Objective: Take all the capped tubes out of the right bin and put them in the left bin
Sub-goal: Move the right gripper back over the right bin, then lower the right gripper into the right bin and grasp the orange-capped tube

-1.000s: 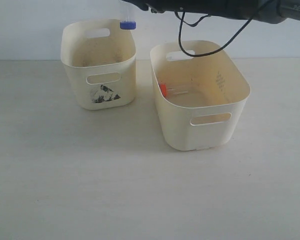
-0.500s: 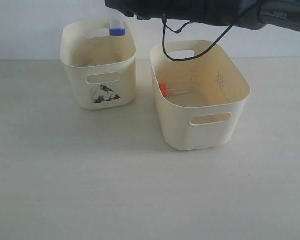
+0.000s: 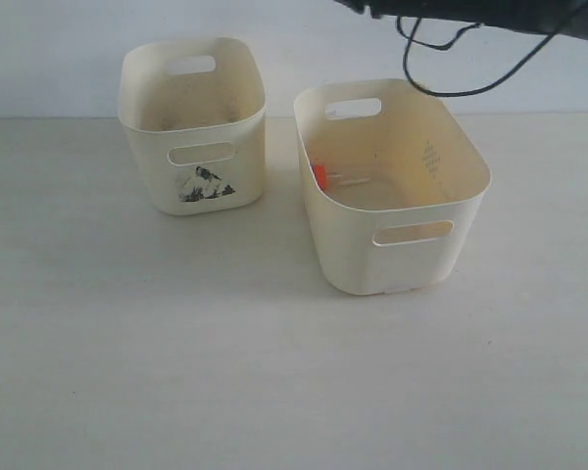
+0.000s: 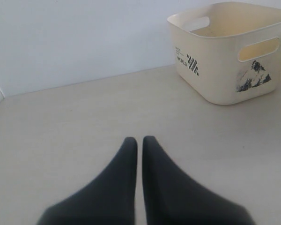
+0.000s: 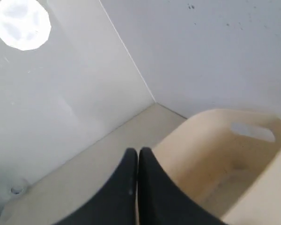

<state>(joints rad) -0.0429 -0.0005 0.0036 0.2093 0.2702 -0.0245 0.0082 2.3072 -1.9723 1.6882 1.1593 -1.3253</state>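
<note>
An orange-capped tube (image 3: 319, 175) lies inside the right bin (image 3: 392, 264), against its left wall. The left bin (image 3: 225, 186), marked with the black mountain picture, stands to the left; its floor is hidden and no blue-capped tube shows anywhere. My right arm (image 3: 470, 15) runs along the top edge above the right bin. My right gripper (image 5: 137, 152) is shut with nothing between the fingers, high above a cream bin (image 5: 210, 154). My left gripper (image 4: 139, 140) is shut and empty, low over the table, with the left bin (image 4: 215, 70) well ahead of it.
A black cable (image 3: 441, 83) loops down from the right arm over the right bin's back rim. White walls stand behind and to the left of the table (image 3: 176, 343). The two bins stand a short gap apart.
The right arm has pulled back to the right from above the left bin. The blue-capped tube it held over that bin is gone from view, and the gripper is shut on nothing.
</note>
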